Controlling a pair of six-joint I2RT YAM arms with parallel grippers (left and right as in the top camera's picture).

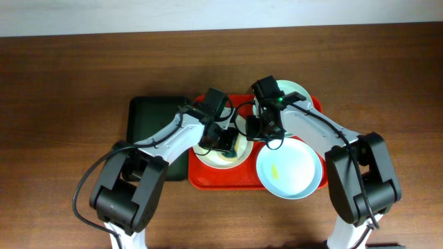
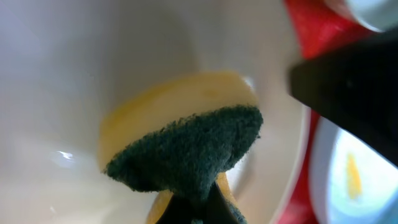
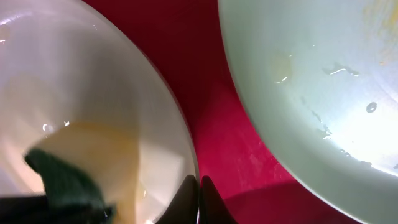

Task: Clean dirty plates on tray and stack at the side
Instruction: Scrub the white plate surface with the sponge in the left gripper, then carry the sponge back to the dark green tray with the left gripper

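1. We see the left tool (image 2: 202, 208) clenched on a yellow foam sponge with a dark green scouring face (image 2: 186, 146). The sponge is pressed into the round shallow glossy cream plate (image 2: 62, 93).
2. The right tool (image 3: 199, 199) is clenched too, its tips meeting right at the cream plate's rim. We judge that it pinches the rim to steady the plate.
3. The cream plate lies at the left of the large red rectangular plastic tray (image 1: 228, 181). That tray sits on the brown wooden tabletop (image 1: 69, 83), just beside a narrower dark green tray (image 1: 156, 114).
4. Two pale mint-blue round plates share the red tray. The near mint plate (image 1: 297, 173) is at the right front and carries a yellow smear (image 1: 275, 171). The far mint plate (image 1: 297, 91) is at the back right, partly under the right arm.
5. We expect the plates to be stiff, light and slick, and likely to chip if dropped.
6. The rim is the place to take hold, one finger under the lip and one on top. The flat middle offers nothing to pinch.
7. The sponge is soft and squashes, so it should follow the plate's curve.
8. No plate is stacked at the side yet.
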